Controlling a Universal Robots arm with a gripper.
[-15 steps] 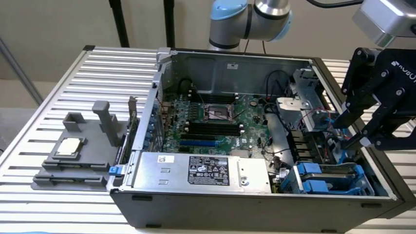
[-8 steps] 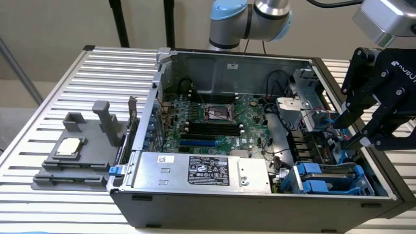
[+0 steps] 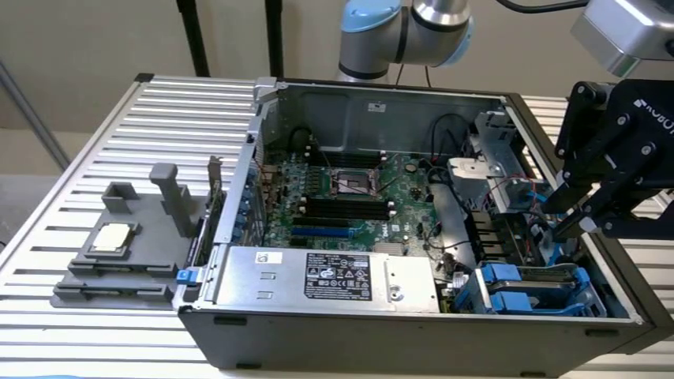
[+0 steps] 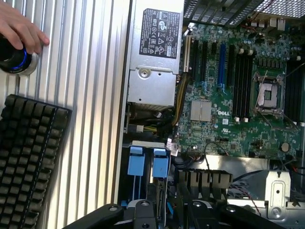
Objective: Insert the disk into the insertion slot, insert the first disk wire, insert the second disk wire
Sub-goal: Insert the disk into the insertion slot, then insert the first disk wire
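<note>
At the corner of the open computer case (image 3: 421,332), beside the power-supply box (image 3: 327,276), sits the insertion slot (image 3: 537,290) with its blue clips (image 4: 136,164). The gripper (image 3: 577,227) hangs just above it. In the wrist view a thin blue-edged slab, seemingly the disk (image 4: 161,193), stands edge-on at the slot, and I cannot tell whether the jaws clamp it.

Exterior high oblique, wrist overhead, sharing motherboard (image 3: 364,207)
</note>
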